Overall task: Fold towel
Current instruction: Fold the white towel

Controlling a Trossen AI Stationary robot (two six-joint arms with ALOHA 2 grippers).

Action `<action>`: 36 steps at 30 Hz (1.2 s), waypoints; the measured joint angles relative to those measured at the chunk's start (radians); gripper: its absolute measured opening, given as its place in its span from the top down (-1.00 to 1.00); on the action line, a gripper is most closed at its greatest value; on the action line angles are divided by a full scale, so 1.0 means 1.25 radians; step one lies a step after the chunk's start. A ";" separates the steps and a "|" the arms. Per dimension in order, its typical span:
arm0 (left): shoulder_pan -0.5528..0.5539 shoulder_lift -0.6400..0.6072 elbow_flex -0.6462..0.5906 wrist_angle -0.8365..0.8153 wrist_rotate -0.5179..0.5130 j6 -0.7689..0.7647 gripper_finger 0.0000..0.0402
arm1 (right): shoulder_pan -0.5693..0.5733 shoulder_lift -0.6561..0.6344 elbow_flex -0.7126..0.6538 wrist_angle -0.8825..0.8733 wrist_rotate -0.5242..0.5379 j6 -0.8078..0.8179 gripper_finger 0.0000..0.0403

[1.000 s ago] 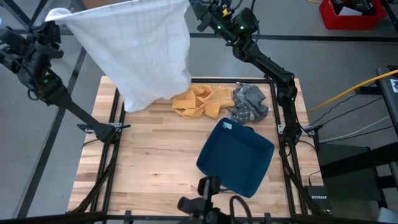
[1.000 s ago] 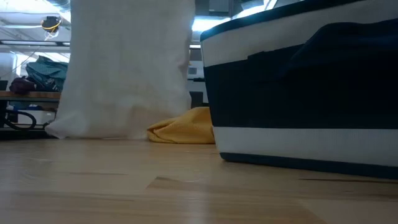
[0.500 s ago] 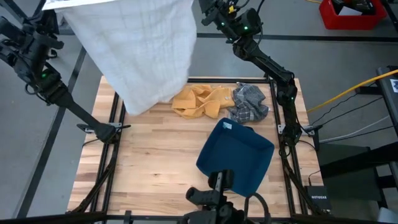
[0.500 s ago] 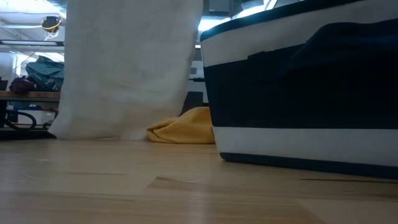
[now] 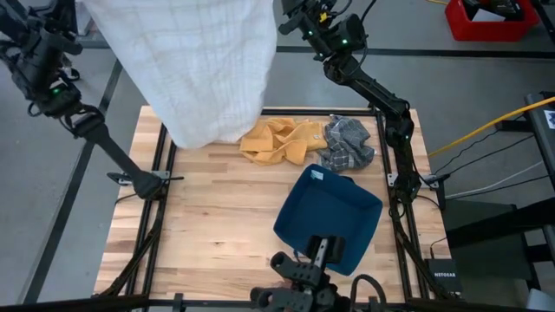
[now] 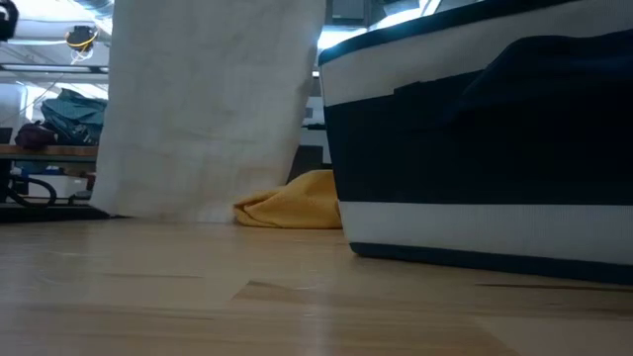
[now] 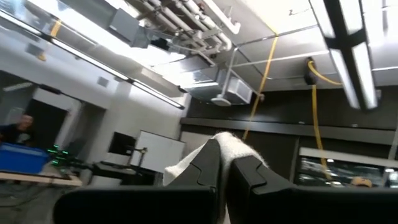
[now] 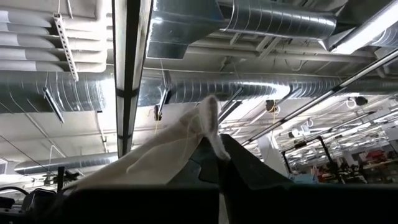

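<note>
Low view: towel hem grazing table

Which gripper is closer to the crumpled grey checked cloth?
Right. The right gripper is raised beyond the table's far edge near the grey checked cloth; the left gripper is raised off the far left corner.

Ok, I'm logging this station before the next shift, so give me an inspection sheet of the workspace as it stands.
Surface: wooden table, bare at the front.
Job's things: white towel hangs spread between both arms, its lower edge at the table's far side.
Clutter: yellow cloth and grey checked cloth crumpled at the back; dark blue bin in front of them.
Grippers: left gripper shut on a towel corner; right gripper shut on another corner, both raised high.
Cables: yellow cable on the floor to the right.
Surroundings: red crate on the floor; ceiling ducts overhead.
</note>
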 joint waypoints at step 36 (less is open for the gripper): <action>-0.082 0.044 0.003 -0.064 -0.093 0.033 1.00 | -0.060 -0.069 0.001 -0.077 -0.249 0.106 1.00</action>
